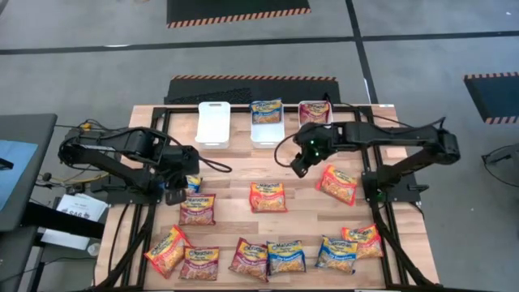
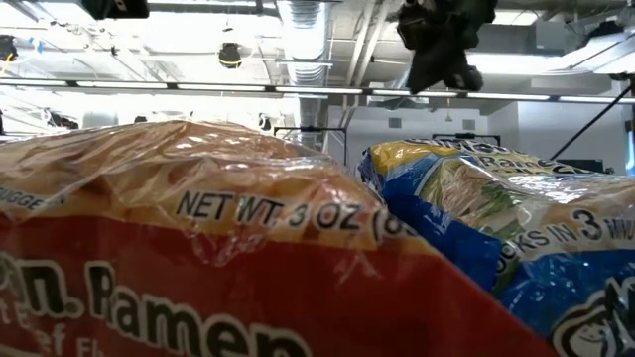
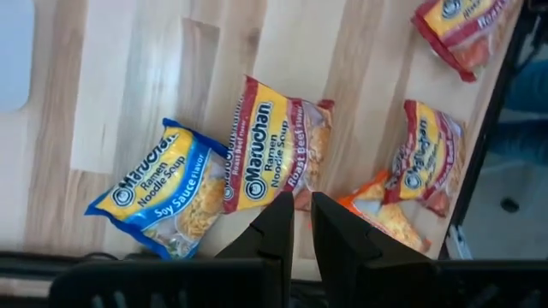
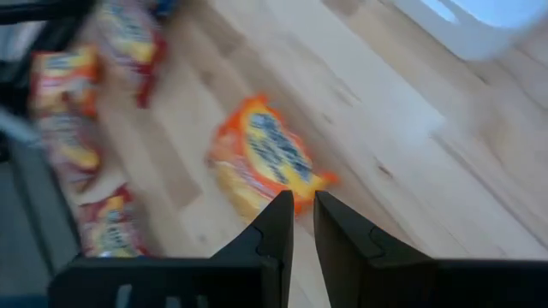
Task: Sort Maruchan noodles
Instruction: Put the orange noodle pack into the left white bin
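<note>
In the low view a dark red ramen packet (image 2: 179, 268) and a blue one (image 2: 516, 238) fill the frame, cut off at its edges and hiding the table. Beyond the right gripper (image 4: 303, 198), the orange packet (image 4: 265, 162) and the packets farther off are blurred, their print unreadable.

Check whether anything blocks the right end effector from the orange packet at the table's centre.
Nothing visible does. The right end effector hangs above bare wood, and the orange packet lies flat and alone just beyond it, with only open table between them.
</note>
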`<action>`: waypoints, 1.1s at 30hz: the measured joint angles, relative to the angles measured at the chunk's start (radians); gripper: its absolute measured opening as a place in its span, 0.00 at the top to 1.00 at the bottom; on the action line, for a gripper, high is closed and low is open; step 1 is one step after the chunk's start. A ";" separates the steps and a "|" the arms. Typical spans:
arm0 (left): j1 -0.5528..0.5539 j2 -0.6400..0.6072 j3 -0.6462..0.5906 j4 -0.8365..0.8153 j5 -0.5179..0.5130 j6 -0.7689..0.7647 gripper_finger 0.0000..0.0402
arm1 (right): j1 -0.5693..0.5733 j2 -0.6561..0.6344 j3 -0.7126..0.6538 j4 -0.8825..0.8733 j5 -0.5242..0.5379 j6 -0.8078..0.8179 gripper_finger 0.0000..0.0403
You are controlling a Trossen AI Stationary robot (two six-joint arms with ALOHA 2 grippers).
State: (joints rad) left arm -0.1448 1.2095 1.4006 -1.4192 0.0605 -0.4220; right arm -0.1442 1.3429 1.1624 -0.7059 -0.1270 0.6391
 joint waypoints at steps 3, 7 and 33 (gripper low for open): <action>0.001 0.000 0.000 0.006 -0.028 -0.047 0.93 | -0.032 0.000 -0.025 0.084 -0.074 -0.074 0.81; 0.001 0.000 0.000 0.005 -0.047 -0.121 0.93 | -0.070 0.019 -0.029 0.204 -0.240 -0.193 0.81; 0.001 0.001 0.000 -0.089 -0.083 -0.359 0.74 | -0.110 0.019 -0.029 0.269 -0.381 -0.403 0.62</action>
State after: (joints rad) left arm -0.1436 1.2102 1.4006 -1.5078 -0.0227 -0.7810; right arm -0.2540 1.3621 1.1336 -0.4373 -0.5084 0.2361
